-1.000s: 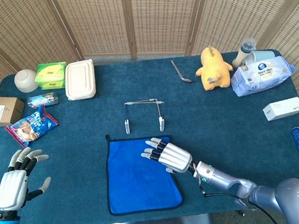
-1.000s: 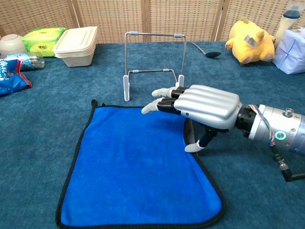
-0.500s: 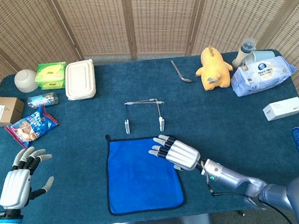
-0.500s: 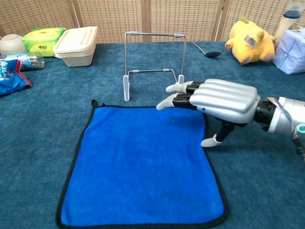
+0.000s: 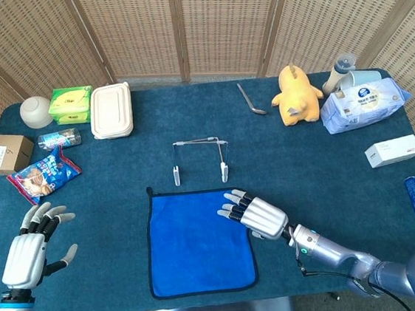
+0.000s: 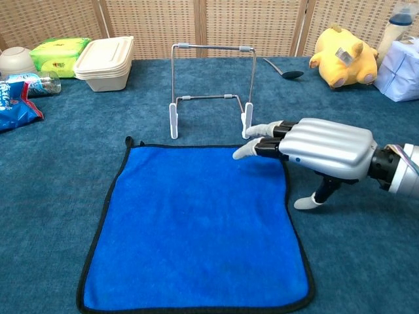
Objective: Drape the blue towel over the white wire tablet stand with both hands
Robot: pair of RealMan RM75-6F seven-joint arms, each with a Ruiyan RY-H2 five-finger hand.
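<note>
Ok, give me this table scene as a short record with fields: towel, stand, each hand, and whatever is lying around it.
towel: blue towel lies flat on the table, not draped yet
stand: white wire tablet stand upright just behind the towel's far edge
right hand: right hand fingers apart over the towel's far right corner, holding nothing
left hand: left hand open, well left of the towel
other: yellow plush toy, spoon, lidded container

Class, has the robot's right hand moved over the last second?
Yes. The right hand slid rightward across the blue towel, toward its right edge.
</note>
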